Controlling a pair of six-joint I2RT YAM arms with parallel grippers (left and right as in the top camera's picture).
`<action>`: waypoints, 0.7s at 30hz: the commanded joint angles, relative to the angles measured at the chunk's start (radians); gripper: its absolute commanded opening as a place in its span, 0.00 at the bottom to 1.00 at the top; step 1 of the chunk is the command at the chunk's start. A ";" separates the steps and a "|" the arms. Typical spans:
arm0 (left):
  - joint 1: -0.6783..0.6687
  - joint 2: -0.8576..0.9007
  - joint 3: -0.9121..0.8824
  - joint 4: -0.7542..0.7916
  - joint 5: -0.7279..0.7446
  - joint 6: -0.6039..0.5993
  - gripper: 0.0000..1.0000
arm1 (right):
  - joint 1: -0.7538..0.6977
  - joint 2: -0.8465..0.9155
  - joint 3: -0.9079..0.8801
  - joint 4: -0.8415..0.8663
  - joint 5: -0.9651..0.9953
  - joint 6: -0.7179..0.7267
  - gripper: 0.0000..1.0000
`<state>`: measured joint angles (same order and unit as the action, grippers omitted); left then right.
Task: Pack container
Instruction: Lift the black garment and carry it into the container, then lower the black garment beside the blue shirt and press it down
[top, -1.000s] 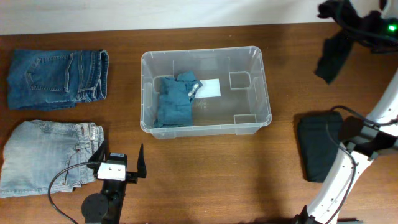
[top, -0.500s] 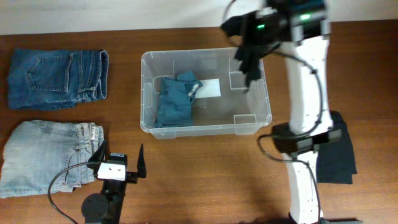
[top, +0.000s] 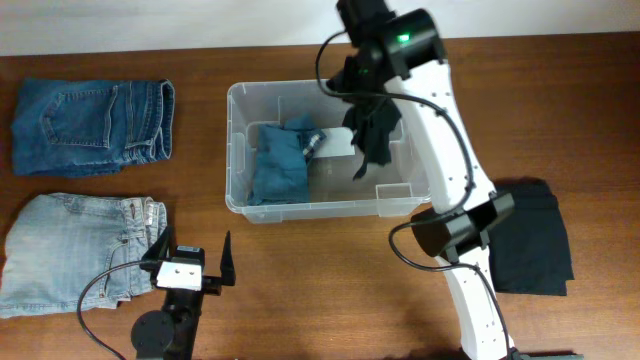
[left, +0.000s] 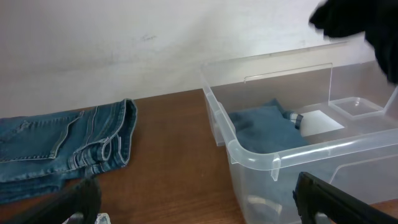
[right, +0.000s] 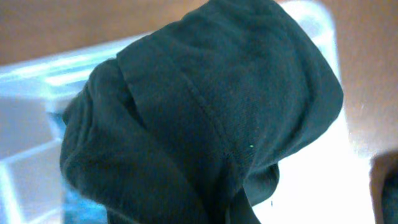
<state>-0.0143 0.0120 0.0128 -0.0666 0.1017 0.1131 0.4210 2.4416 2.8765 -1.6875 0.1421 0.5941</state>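
The clear plastic container (top: 232, 150) stands mid-table with a folded teal garment (top: 280, 160) in its left half. My right gripper (top: 362, 98) is shut on a black garment (top: 373, 135), which hangs over the container's right half. In the right wrist view that black garment (right: 199, 124) fills the frame and hides the fingers. My left gripper (top: 190, 252) rests near the front edge, open and holding nothing. In the left wrist view the container (left: 273, 158) is just ahead on the right, with the teal garment (left: 267, 124) inside and the black garment (left: 354, 18) above.
Folded dark blue jeans (top: 92, 125) lie at the back left, also seen in the left wrist view as the dark jeans (left: 62, 149). Light blue jeans (top: 80, 250) lie at the front left beside my left gripper. A folded black cloth (top: 530, 240) lies right of the container.
My right arm has swung from the far right corner leftward to above the container, carrying the black garment with it. The left arm has not moved.
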 joint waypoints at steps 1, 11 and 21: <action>0.005 -0.005 -0.004 -0.002 0.007 0.016 0.99 | 0.042 0.010 -0.089 0.024 0.004 0.055 0.04; 0.005 -0.005 -0.004 -0.002 0.007 0.016 0.99 | 0.083 0.010 -0.346 0.227 -0.110 0.055 0.04; 0.005 -0.005 -0.004 -0.002 0.007 0.016 0.99 | 0.084 0.017 -0.529 0.405 -0.210 0.046 0.35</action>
<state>-0.0143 0.0120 0.0128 -0.0666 0.1017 0.1131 0.4992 2.4542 2.3844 -1.3071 -0.0257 0.6430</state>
